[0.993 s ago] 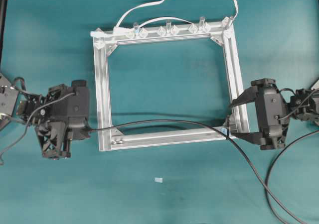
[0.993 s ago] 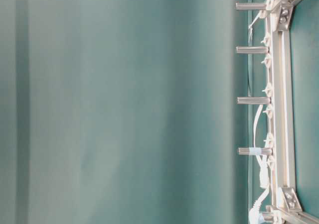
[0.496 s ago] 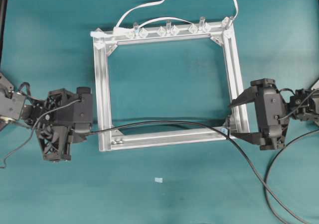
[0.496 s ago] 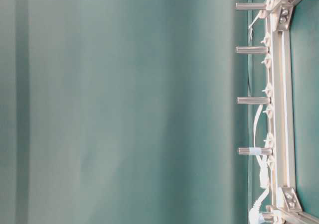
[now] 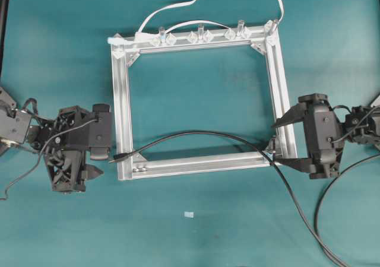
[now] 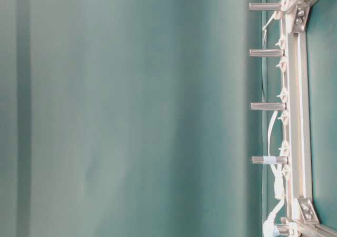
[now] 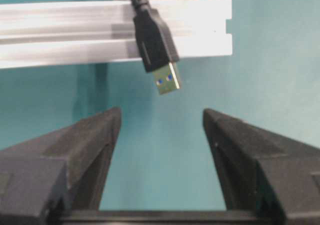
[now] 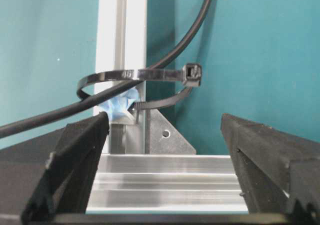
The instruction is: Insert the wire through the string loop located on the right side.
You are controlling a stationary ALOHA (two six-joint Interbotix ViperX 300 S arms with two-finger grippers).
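Overhead view: a square aluminium frame lies flat on the teal desk. A white cable runs along clear clips on the frame's far rail.

The wire enters from the lower right corner of the view, passes the frame's near right corner, arcs over the frame's interior and ends in a plug lying just outside the near left corner.

Left gripper: fingers spread, holding nothing; the plug lies just beside their tips. In the left wrist view the plug sits ahead of the gap between the two fingers, its metal tip pointing toward the camera, clear of both pads.

Right gripper: fingers spread on either side of the frame's near right corner, holding nothing.

Right wrist view: the loop, a dark band with a small locking head, stands at the right rail, with a pale-blue bit at its base. The wire passes through the loop, between the spread fingers.

Table-level view: only the frame's far rail, its upright posts and the white cable appear; neither gripper is in sight.
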